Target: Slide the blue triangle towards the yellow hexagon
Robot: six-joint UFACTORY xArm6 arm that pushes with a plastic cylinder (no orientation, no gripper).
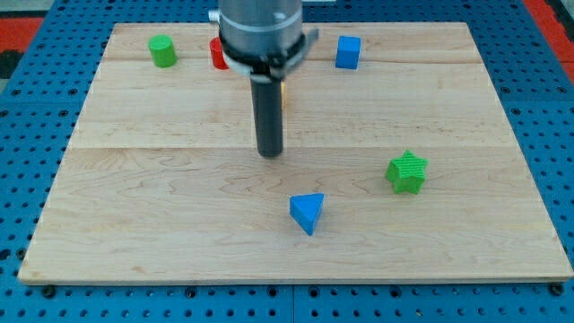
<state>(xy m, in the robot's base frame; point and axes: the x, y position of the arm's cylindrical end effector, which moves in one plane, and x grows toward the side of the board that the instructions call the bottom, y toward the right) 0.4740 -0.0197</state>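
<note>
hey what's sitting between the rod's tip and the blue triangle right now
Nothing. In the camera view only bare wooden board lies between my tip and the blue triangle, which sits below and slightly to the view's right of it.

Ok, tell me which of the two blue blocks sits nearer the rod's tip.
The blue triangle, just below and to the view's right of my tip. The other, the blue cube, sits far up by the board's top edge.

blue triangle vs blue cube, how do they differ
The blue triangle is a wedge with a pointed corner; the blue cube is boxy. The triangle lies near the view's bottom, below my tip; the cube sits near the top edge, right of the rod. Both are the same blue and untouched by my tip.
</note>
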